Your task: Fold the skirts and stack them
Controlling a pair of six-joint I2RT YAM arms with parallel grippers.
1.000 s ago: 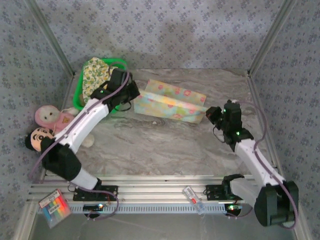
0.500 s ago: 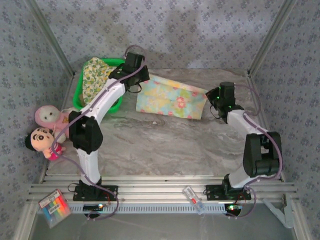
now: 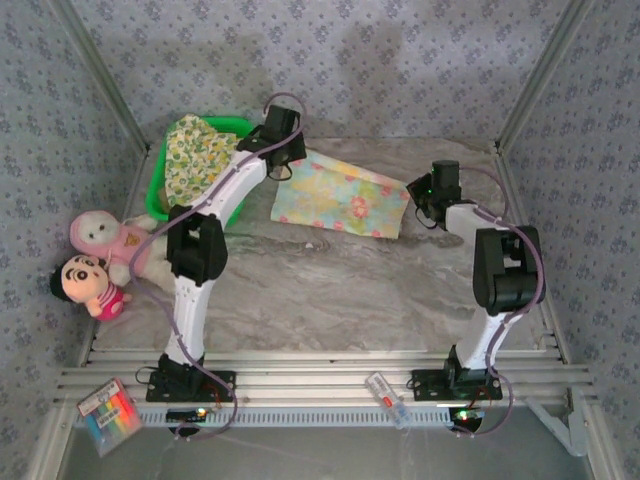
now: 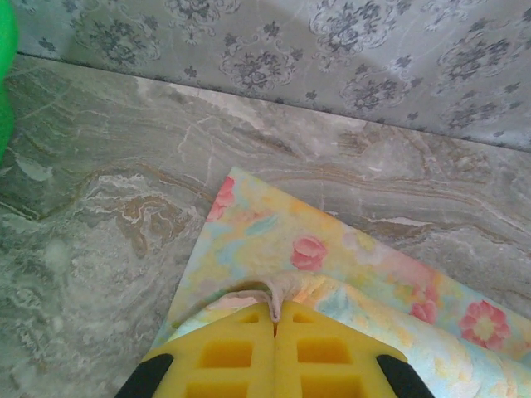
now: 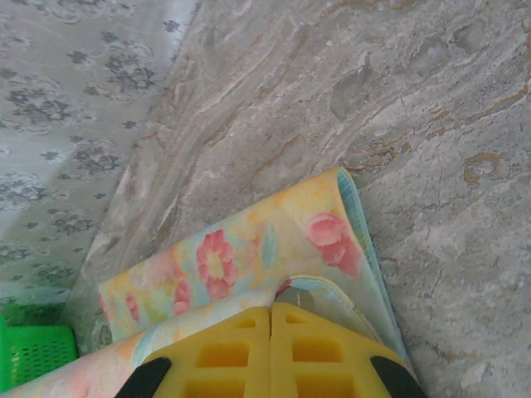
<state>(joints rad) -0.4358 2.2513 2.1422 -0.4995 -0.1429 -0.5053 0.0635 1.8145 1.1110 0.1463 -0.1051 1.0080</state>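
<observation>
Marble table (image 3: 330,290): grey veined top with patterned wallpaper behind; my two arms reach across it to the far side.
Pastel skirt (image 3: 340,195): lower layer near the back of the table, upper layer held up, between my two grippers and just beside the green basket (image 3: 153,200).
Left gripper (image 4: 275,311): clenched on a pinch of the pastel skirt's upper layer at its left end. A small ridge of cloth stands up between the yellow pads.
Right gripper (image 5: 271,315): clenched the same way on the upper layer at the right end, close to the folded corner.
Cloth relative to my hands: the layer I hold sits on top of a lower layer, which runs out beyond my fingertips toward the wall.
Step in hand: as I judge it, the first fold of this skirt, with the held edge being carried over the layer below.
Next move: bring both ends on evenly until the edges meet, lower them together, then let go with both hands at once so nothing drags askew.
Floral skirt (image 3: 190,155): draped over the basket, not yet folded.
</observation>
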